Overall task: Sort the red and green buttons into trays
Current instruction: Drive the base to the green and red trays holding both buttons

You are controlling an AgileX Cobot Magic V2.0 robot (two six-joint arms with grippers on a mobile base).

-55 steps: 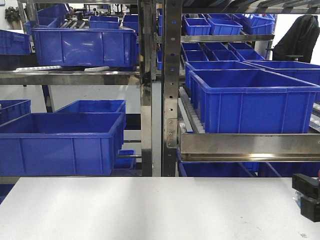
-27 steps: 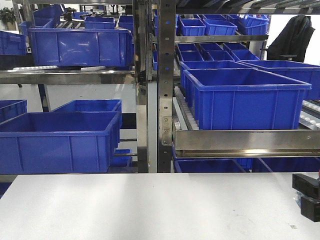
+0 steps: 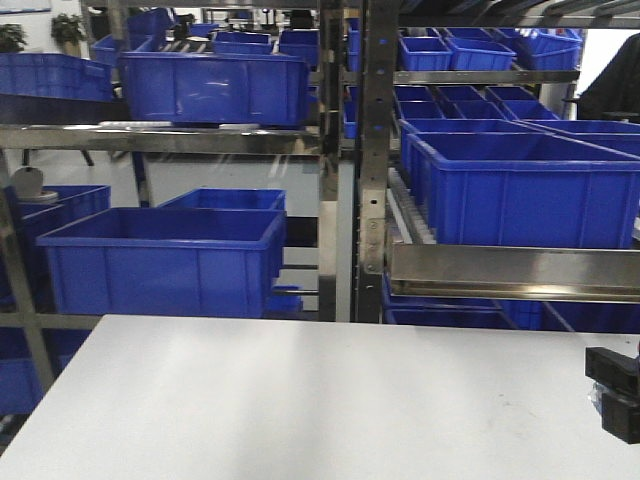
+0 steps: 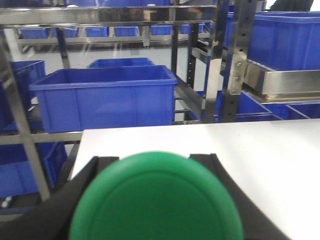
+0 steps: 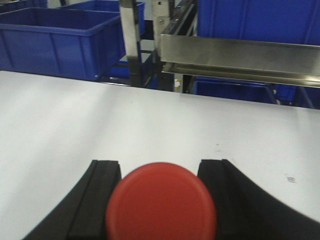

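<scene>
The green button's round cap [image 4: 156,200] fills the bottom of the left wrist view, held between the black fingers of my left gripper [image 4: 155,159], which is shut on it above the white table [image 4: 270,150]. In the right wrist view the red button's cap [image 5: 161,202] sits between the black fingers of my right gripper [image 5: 160,165], shut on it over the table [image 5: 60,115]. Both buttons' bodies are hidden behind their caps. A black blocky part of the right arm [image 3: 612,392] shows at the front view's right edge. The trays are out of view.
Steel racks [image 3: 372,150] holding several deep blue crates [image 3: 165,260] stand right behind the table's far edge. A steel shelf rail [image 3: 510,272] juts out at the right above the table. The table's left far corner [image 3: 40,440] shows in the front view.
The front view has swung: the racks and crates have shifted right in the picture and the table's left edge has come into sight. The black part at the right edge stays put.
</scene>
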